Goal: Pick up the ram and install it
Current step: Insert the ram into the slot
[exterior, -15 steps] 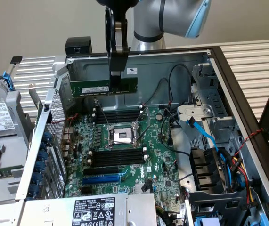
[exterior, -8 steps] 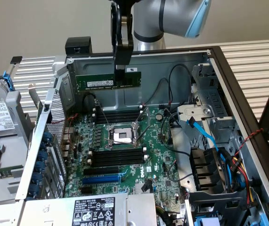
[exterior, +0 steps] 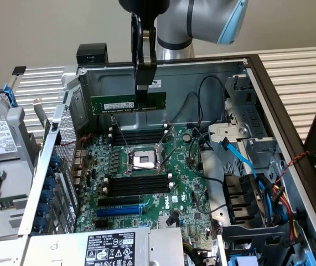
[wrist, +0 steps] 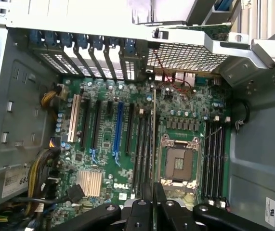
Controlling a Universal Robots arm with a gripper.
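The open computer case (exterior: 202, 72) (wrist: 257, 159) lies on its side on a slatted counter (exterior: 296, 72), its inside facing up. The green motherboard (exterior: 193, 191) (wrist: 176, 103) covers most of the case floor. The grey robot arm (exterior: 174, 27) comes down from above, in front of the case's far wall in the exterior view.

The black tool (exterior: 141, 88) (wrist: 154, 190) hangs below the arm, its fingers pinched on the top edge of the ram (exterior: 128, 103) (wrist: 153, 144). The ram is held level with its long side horizontal, lifted well clear of the motherboard and touching nothing but the fingers. The exterior view shows its face, a dark-green stick with a small white label, and the fingers grip it right of the middle. In the wrist view it is seen edge-on as a thin line running out from between the fingers. That line lies parallel to the black memory slots, between one bank of them (wrist: 142, 149) and the CPU socket (exterior: 145, 160) (wrist: 180, 163). I cannot tell which slot it hangs over.

All the memory slots look bare, both the bank nearer the far wall (exterior: 138, 134) (wrist: 214, 154) and the other bank on the socket's opposite side (exterior: 138, 183). Beyond that second bank lies the blue expansion slot (exterior: 119, 210) (wrist: 118, 130). A blue cable (exterior: 238, 158) loops by the drive bay at the exterior view's right.
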